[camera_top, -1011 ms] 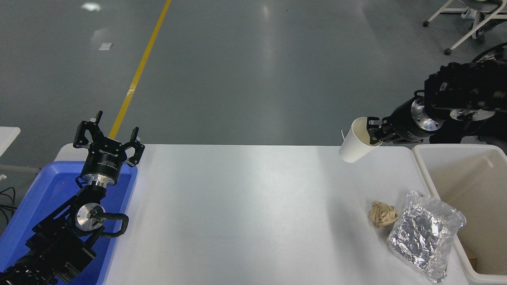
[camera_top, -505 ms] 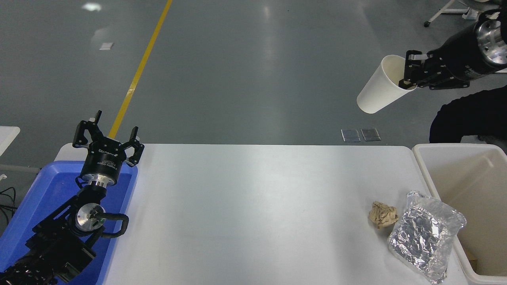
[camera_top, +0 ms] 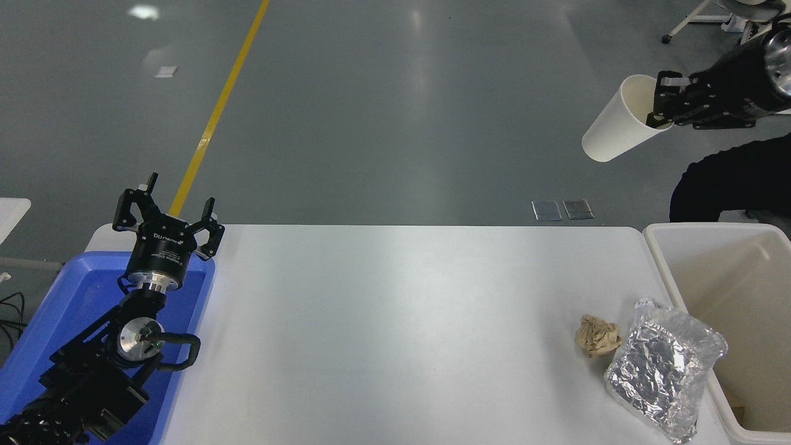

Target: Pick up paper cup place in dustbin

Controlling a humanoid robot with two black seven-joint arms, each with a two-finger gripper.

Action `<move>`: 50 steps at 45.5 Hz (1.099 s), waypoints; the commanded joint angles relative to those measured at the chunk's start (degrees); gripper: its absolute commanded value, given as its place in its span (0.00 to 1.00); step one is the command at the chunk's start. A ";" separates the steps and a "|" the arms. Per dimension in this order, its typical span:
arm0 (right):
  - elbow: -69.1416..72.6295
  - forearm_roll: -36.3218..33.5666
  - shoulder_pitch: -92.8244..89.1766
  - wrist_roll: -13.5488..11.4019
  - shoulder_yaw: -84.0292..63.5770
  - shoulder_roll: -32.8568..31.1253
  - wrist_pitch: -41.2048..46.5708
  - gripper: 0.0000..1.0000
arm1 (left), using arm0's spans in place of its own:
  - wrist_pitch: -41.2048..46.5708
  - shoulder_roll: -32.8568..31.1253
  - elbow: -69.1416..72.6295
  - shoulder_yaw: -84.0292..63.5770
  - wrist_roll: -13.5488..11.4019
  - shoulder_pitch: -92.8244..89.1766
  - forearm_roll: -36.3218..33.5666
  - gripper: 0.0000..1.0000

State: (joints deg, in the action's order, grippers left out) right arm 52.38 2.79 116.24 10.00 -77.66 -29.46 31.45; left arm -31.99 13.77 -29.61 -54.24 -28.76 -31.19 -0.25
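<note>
The white paper cup (camera_top: 615, 127) hangs tilted in the air at the upper right, high above the table's far right corner. My right gripper (camera_top: 660, 108) is shut on its rim, one finger inside the cup. The cream-white dustbin (camera_top: 664, 259) stands at the table's right edge, below and to the right of the cup. My left gripper (camera_top: 168, 217) is open and empty, parked at the lower left over the blue bin.
A crumpled tan paper ball (camera_top: 597, 335) and a crinkled silver foil bag (camera_top: 664, 368) lie on the white table (camera_top: 395, 327) beside the dustbin. A blue plastic bin (camera_top: 74, 296) sits at the left end.
My right gripper lifted the cup from just above the table's far edge high into the air, then moved it a little right. The left arm has not moved.
</note>
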 commanded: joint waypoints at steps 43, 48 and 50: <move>-40.42 -21.60 -67.72 -3.06 22.71 -5.44 -29.96 0.00 | 0.00 0.03 -0.10 0.01 0.02 -0.01 -0.01 0.98; -40.69 -21.60 -70.71 -3.06 25.36 -5.17 -30.22 0.00 | 0.00 0.03 -0.01 0.01 0.02 -0.01 -0.01 0.98; -40.69 -21.69 -71.50 -3.06 25.63 -5.08 -30.66 0.00 | 0.00 0.03 -0.01 0.01 0.02 -0.01 -0.01 0.98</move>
State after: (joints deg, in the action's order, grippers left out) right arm 13.30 -18.33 53.16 7.30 -59.00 -34.92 3.34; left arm -31.99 13.79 -29.62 -54.23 -28.70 -31.20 -0.27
